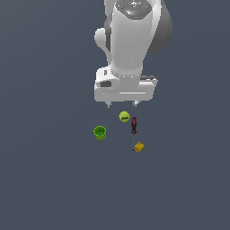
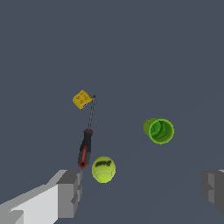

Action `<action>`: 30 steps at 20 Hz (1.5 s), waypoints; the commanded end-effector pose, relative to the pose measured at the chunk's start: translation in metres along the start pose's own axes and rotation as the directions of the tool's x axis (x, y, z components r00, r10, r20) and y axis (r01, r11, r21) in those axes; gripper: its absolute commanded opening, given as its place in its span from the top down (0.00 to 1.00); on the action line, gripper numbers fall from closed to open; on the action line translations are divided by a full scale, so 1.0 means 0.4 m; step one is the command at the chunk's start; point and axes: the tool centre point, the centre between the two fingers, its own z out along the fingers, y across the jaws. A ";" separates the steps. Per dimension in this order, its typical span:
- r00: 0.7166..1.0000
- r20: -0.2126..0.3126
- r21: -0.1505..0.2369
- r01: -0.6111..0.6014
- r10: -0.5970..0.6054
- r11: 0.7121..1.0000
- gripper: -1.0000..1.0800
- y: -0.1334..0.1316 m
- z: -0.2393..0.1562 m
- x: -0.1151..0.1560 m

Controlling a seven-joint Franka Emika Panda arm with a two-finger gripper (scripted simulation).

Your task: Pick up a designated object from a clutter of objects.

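Observation:
The yellow-green tennis ball [image 1: 124, 117] with a dark mark lies on the grey floor just below the arm's hand; it also shows in the wrist view [image 2: 103, 169]. My gripper [image 1: 121, 104] is open and empty, above and slightly behind the ball, fingers wide apart; in the wrist view the gripper [image 2: 142, 188] has one grey finger [image 2: 70, 192] close to the ball. The green cup [image 1: 99, 132] stands to the exterior view's left of the ball. The red-and-black screwdriver [image 1: 133, 126] lies on the ball's other side, its shaft pointing to the small yellow block [image 1: 139, 147].
The cup [image 2: 159, 130], screwdriver [image 2: 85, 148] and yellow block [image 2: 82, 99] also show in the wrist view. The objects lie on a plain dark grey floor [image 1: 54, 179]. The white arm body [image 1: 128, 45] hangs over the far side of the clutter.

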 end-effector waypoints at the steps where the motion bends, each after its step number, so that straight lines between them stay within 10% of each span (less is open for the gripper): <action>1: 1.000 -0.002 0.001 -0.023 0.023 1.000 0.04 -0.006 0.026 -0.006; 30: 0.875 -0.036 0.044 -0.481 0.482 0.876 0.04 -0.100 0.455 -0.267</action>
